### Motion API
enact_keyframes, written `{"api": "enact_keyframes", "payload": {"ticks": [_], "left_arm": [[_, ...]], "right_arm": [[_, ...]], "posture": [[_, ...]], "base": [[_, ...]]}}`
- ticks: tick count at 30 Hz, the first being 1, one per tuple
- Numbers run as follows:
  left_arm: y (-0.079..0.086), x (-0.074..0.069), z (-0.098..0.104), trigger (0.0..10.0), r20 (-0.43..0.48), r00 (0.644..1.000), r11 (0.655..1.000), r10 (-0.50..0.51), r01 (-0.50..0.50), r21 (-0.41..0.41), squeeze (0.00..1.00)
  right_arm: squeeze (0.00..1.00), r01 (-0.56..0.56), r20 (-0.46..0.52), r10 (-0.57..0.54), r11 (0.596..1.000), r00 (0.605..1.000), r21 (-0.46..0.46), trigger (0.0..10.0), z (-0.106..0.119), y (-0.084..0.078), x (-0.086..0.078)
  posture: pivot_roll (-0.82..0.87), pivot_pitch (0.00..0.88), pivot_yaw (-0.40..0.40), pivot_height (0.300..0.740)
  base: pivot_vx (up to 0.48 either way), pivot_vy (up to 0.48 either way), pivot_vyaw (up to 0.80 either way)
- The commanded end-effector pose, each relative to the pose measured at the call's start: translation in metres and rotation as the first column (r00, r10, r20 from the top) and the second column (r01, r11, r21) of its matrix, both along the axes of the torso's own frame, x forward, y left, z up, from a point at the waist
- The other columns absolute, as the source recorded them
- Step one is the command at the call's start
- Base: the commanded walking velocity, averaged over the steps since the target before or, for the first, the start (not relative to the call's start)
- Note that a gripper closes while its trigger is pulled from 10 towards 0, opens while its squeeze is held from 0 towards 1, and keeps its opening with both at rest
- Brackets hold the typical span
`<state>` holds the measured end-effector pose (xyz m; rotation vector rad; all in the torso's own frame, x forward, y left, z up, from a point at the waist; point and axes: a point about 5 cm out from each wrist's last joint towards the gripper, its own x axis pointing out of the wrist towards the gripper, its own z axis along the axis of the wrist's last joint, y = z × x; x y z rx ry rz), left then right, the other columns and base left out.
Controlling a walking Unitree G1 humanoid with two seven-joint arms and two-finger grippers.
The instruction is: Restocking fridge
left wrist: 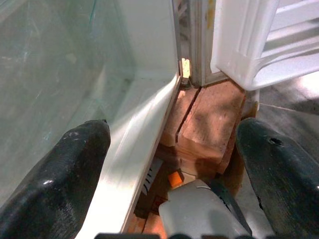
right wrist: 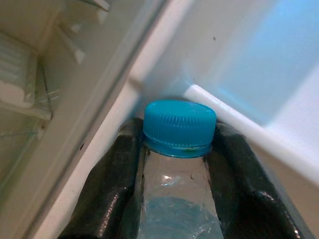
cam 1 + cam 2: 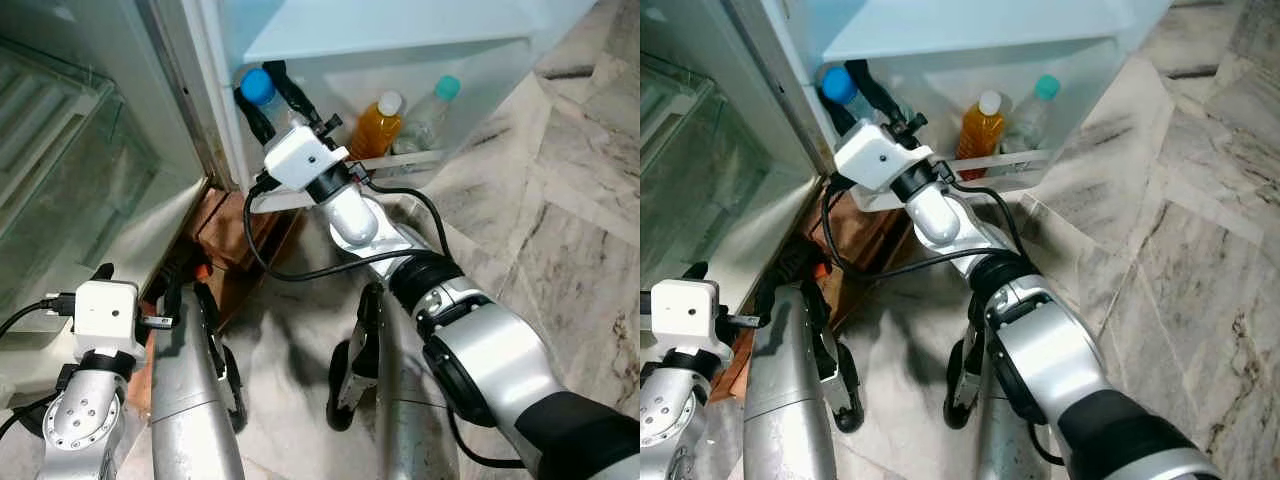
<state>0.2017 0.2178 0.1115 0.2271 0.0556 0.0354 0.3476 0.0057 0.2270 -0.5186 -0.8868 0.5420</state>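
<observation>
A home kitchen — open fridge door shelf [image 3: 420, 160] holding bottles [image 3: 378, 125], marble floor [image 3: 560, 230].

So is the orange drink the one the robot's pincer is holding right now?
No, the right pincer grips a clear bottle with a blue cap, while the orange bottle stands untouched in the door shelf.

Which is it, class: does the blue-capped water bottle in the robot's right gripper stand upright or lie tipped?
Upright. The blue-capped water bottle has its cap on top, pinched by the right gripper in the fridge door shelf.
</observation>
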Motion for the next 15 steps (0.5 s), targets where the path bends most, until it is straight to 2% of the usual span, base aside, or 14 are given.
{"api": "enact_keyframes", "payload": {"ticks": [1, 3, 5, 7, 9, 10, 13, 14, 15], "left_arm": [[0.0, -0.005, -0.003, 10.0, -0.021, 1.0, 1.0, 0.004, -0.004, 0.01, 0.0], [0.0, -0.005, -0.003, 10.0, -0.021, 1.0, 1.0, 0.005, -0.005, 0.011, 0.0], [0.0, -0.005, -0.003, 10.0, -0.022, 1.0, 1.0, 0.004, -0.004, 0.013, 0.0], [0.0, -0.006, -0.003, 10.0, -0.022, 1.0, 1.0, 0.004, -0.003, 0.013, 0.0], [0.0, -0.006, -0.003, 10.0, -0.023, 1.0, 1.0, 0.001, -0.001, 0.014, 0.0], [-0.001, -0.005, -0.003, 10.0, -0.023, 1.0, 1.0, 0.0, 0.0, 0.015, 0.0], [-0.001, -0.005, -0.003, 10.0, -0.024, 1.0, 1.0, -0.001, 0.001, 0.014, 0.0], [-0.001, -0.005, -0.003, 10.0, -0.025, 1.0, 1.0, -0.003, 0.003, 0.015, 0.0], [-0.001, -0.005, -0.003, 10.0, -0.025, 1.0, 1.0, -0.003, 0.003, 0.015, 0.0]], "right_arm": [[0.0, -0.039, 0.064, 0.039, 0.999, 0.997, -0.008, 10.0, 0.005, 0.008, -0.007], [0.0, -0.014, 0.052, 0.015, 1.0, 0.999, -0.013, 10.0, 0.002, 0.006, -0.005], [0.0, 0.082, -0.055, -0.082, 0.997, 0.995, -0.01, 10.0, -0.012, -0.004, 0.005], [0.0, 0.12, -0.103, -0.12, 0.993, 0.987, -0.002, 10.0, -0.018, -0.009, 0.009], [0.0, 0.202, -0.229, -0.198, 0.979, 0.953, -0.002, 10.0, -0.034, -0.02, 0.016], [0.0, 0.245, -0.309, -0.232, 0.969, 0.922, 0.004, 10.0, -0.044, -0.027, 0.019], [0.0, 0.288, -0.394, -0.263, 0.958, 0.881, 0.003, 10.0, -0.057, -0.036, 0.021], [0.0, 0.321, -0.461, -0.28, 0.947, 0.842, 0.011, 10.0, -0.066, -0.043, 0.022], [0.0, 0.321, -0.461, -0.28, 0.947, 0.842, 0.011, 10.0, -0.066, -0.043, 0.022]], "posture": [[0.2, 0.403, -0.095, 0.509], [0.2, 0.402, -0.095, 0.509], [0.2, 0.404, -0.093, 0.509], [0.21, 0.404, -0.093, 0.509], [0.21, 0.403, -0.092, 0.509], [0.21, 0.403, -0.092, 0.509], [0.21, 0.403, -0.092, 0.509], [0.21, 0.403, -0.092, 0.509], [0.21, 0.403, -0.092, 0.509]], "base": [[0.0, 0.0, 0.0], [0.0, 0.0, 0.0], [0.0, 0.0, 0.0], [0.0, 0.0, 0.0], [0.0, 0.0, 0.0], [0.0, 0.0, 0.0], [0.0, 0.0, 0.0], [0.0, 0.0, 0.0], [0.0, 0.0, 0.0]]}}
